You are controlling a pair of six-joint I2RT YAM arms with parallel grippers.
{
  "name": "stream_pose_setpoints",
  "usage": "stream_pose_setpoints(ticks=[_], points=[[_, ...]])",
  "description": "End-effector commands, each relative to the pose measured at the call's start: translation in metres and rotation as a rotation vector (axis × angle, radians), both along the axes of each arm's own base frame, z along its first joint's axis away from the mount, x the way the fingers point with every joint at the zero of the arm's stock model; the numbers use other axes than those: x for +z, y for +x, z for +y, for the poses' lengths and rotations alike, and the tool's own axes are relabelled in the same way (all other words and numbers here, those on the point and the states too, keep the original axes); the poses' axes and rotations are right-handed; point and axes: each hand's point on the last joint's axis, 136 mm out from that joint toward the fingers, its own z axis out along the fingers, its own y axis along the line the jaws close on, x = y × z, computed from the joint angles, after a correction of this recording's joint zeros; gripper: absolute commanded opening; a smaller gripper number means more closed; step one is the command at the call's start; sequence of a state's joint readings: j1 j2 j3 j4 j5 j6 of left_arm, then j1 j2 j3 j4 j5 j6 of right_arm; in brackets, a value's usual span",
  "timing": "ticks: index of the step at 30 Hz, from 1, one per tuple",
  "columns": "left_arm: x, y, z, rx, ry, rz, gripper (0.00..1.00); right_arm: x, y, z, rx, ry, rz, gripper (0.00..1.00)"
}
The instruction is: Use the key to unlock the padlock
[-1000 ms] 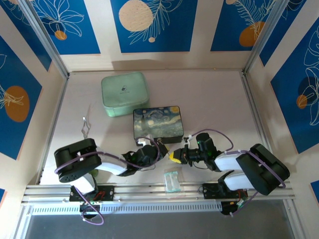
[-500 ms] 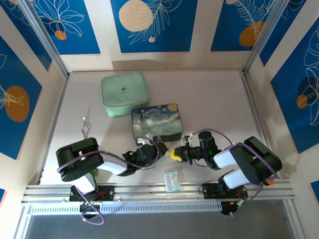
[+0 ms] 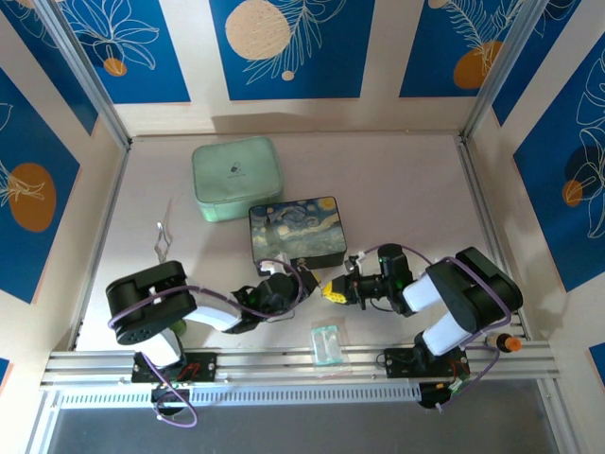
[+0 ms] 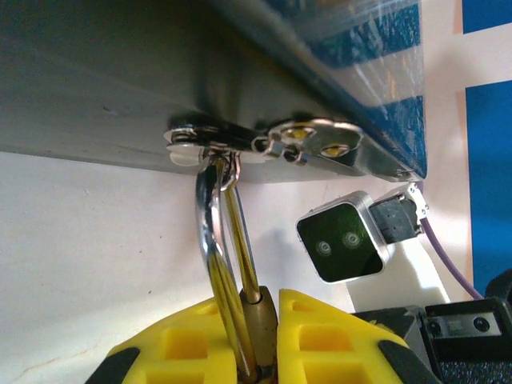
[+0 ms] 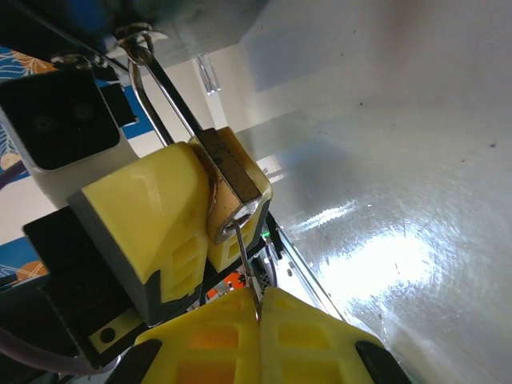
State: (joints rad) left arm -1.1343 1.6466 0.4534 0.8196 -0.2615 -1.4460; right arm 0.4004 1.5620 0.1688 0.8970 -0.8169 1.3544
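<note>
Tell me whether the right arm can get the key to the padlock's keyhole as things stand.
Probably yes. The left end effector holds the padlock with its underside turned toward the right end effector, which pinches the key. The key's tip meets that underside, with nothing between them.

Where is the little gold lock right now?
In the left wrist view the padlock sits between the fingers of the left gripper, its shackle hooked through the clasp on the near side of the painted box.
</note>
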Motion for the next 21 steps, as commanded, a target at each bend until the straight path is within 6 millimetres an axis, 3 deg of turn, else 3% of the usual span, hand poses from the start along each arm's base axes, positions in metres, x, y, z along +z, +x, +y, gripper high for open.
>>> stream_pose_setpoints(ticks=[1,7,15,21], points=[[0.015,-0.016,-0.021,-0.109,-0.074,0.052,0.00,0.015,0.020,-0.004,-0.022,0.041,-0.061,0.00],[0.022,-0.014,-0.024,-0.107,-0.081,0.042,0.00,0.015,0.019,0.002,-0.005,0.032,-0.065,0.00],[0.020,-0.008,-0.022,-0.046,-0.139,0.066,0.00,0.000,0.010,0.003,-0.054,-0.017,-0.042,0.00],[0.029,-0.009,-0.033,-0.061,-0.259,0.065,0.00,-0.003,0.023,0.003,-0.106,-0.003,-0.027,0.00]])
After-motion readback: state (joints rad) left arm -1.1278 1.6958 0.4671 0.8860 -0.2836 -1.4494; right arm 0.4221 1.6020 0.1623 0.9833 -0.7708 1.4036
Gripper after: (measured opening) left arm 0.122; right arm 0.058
